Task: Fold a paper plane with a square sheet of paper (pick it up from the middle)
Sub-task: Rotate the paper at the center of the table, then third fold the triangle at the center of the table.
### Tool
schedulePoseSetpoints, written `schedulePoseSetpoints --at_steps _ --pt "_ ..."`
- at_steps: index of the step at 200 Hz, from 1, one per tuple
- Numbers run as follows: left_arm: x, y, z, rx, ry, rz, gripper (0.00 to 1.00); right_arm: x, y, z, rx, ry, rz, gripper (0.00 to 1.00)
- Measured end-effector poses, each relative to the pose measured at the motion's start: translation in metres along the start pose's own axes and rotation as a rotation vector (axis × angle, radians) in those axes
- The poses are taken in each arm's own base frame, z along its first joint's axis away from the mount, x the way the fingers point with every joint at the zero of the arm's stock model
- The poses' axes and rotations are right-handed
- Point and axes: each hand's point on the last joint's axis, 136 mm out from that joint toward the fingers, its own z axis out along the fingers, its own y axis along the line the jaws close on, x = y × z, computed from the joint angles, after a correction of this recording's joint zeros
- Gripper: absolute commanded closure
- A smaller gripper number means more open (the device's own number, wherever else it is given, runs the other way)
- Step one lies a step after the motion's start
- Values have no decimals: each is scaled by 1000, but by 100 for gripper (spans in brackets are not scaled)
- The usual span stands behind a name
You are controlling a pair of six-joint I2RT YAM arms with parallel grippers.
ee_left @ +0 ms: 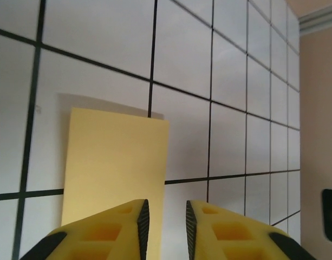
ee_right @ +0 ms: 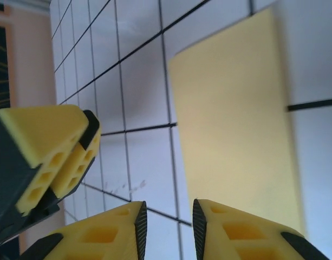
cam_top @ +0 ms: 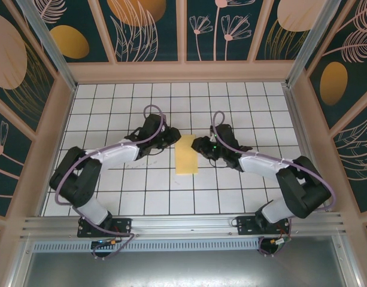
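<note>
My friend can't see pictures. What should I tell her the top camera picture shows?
A pale-yellow sheet of paper, a narrow rectangle, lies flat in the middle of a white gridded table. A robot's left pincer sits just beside the paper's left edge and its right pincer at the right edge, both near the far half of the sheet.

Your left wrist view: near edge of the square sheet of paper (ee_left: 114, 162) hidden behind the left gripper (ee_left: 166, 211).
</note>
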Motion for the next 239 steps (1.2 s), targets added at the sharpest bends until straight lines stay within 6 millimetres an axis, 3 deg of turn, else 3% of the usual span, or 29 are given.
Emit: schedulePoseSetpoints --at_steps 21,39,140,200,239 --pt "8 10 18 -33 52 -4 74 5 -28 -3 59 11 20 66" --pt "10 18 29 -65 75 2 75 15 -38 -2 78 46 32 65" --pt "10 22 50 -99 111 9 75 44 -45 19 82 161 28 64" --pt "13 29 52 -115 117 5 75 39 -50 20 88 159 19 62" --pt "23 45 59 -156 154 -8 76 34 -56 24 77 162 40 60"
